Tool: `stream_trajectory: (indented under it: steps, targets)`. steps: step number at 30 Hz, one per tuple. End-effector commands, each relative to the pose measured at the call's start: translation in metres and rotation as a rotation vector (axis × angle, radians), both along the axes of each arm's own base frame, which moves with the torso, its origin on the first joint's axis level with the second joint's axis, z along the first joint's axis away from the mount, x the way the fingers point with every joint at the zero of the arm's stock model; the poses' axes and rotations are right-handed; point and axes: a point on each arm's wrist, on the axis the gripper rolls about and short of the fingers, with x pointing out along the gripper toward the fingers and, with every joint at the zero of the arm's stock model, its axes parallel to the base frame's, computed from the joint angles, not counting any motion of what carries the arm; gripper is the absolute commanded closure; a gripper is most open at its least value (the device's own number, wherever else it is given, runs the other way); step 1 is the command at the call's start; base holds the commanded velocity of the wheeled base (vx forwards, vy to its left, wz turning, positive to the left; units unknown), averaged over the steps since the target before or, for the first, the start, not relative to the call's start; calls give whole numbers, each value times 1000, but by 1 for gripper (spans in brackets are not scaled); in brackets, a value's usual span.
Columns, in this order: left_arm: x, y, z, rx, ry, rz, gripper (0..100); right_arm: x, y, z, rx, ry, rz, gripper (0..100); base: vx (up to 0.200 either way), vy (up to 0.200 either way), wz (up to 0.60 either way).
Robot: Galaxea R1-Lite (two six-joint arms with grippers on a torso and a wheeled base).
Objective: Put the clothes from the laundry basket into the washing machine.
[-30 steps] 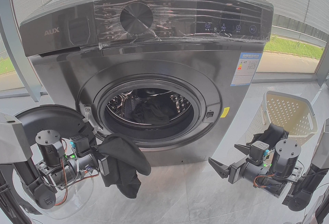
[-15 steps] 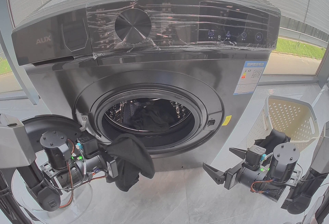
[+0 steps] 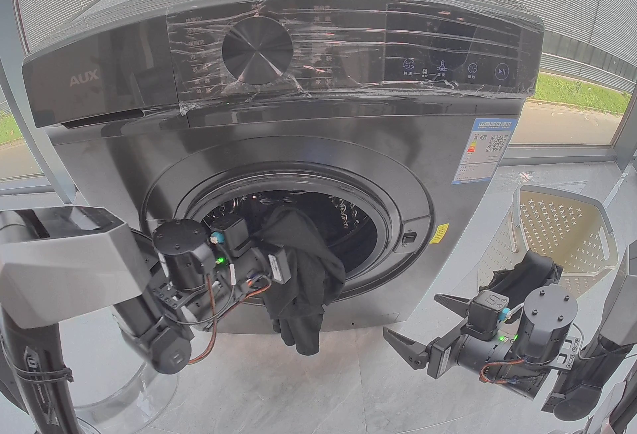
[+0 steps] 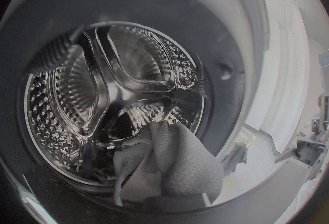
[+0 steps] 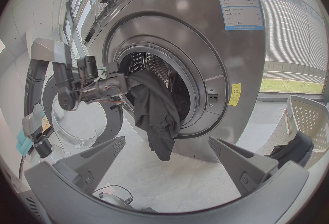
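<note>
The black garment [image 3: 302,269] drapes over the tip of the left gripper [image 3: 286,264] and covers it. Behind the cloth, whatever lies deep in the drum [image 3: 345,211] is lost in shadow. The left arm [image 3: 66,256] hides most of the open door [image 5: 114,122]. The right arm [image 3: 544,322] covers the near lower part of the laundry basket [image 3: 564,216] and part of the dark clothes [image 3: 531,273] in it.
</note>
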Motion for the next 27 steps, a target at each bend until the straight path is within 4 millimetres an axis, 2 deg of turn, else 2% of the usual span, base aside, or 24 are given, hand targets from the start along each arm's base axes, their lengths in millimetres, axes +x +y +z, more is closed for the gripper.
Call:
stream_trajectory:
  steps: [1, 7, 10, 15, 23, 27]
  targets:
    - [42, -31, -36, -47, -4, 51, 100, -1, 1, -1, -1, 3, 4, 0, 0, 0, 0]
    - [56, -41, -42, -90, -18, 58, 100, 0, 1, -1, 0, 2, 2, 0, 0, 0, 0]
    - [73, -46, -50, -106, -39, 69, 100, 1, 2, -3, -7, 10, 2, 0, 0, 0, 0]
    - [113, -33, -52, -138, -95, 147, 100, 1, 2, -4, -9, 14, 2, 0, 0, 0, 0]
    - [154, -25, -40, -161, -129, 258, 100, 3, 1, -7, -16, 22, -5, 0, 0, 0, 0]
    - [168, -26, -35, -167, -128, 316, 100, 3, 1, -7, -16, 22, -5, 0, 0, 0, 0]
